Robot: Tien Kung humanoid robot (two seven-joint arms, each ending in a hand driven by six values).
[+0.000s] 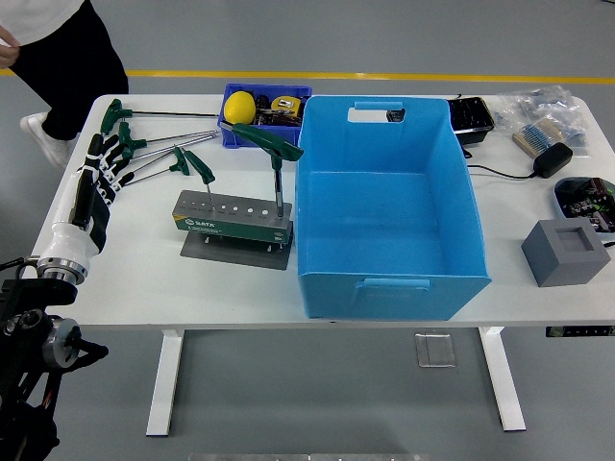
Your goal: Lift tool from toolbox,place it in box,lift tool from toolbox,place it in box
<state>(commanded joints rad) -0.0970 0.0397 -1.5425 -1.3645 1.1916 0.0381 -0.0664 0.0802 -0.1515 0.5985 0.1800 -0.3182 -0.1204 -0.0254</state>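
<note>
Left hand (104, 165) positioned over the table's left end, fingers extended and loosely spread, gripping nothing, tips close to the loose T-handle wrenches (159, 144) but not seen touching them. Right hand absent from the head view. Tool holder (233, 219), the toolbox of the task, seated on a dark base plate near the table's middle, just left of the blue box (384, 206); short transfer path judged to be the reason for that placement. One green-handled wrench (272, 158) standing upright in the holder's right end, shaft down in a socket, handle angled up and to the left, clear above the holder for a top grasp. Another, smaller green-handled wrench standing in the holder's left part; remaining sockets along the holder's top empty. Four similar wrenches lying flat on the table behind and left of the holder, handles toward the hand. Blue box open at the top, interior bare; no tool deposited yet, so task judged at an early stage. Small blue bin (264, 113) behind the holder containing a yellow object and other items, not identifiable. Black tray, bagged parts and a grey block (565, 252) on the right side, apart from the work. Person (67, 58) at the far left corner, cut off by the frame edge. Lettering on the holder too small for reading in full.
</note>
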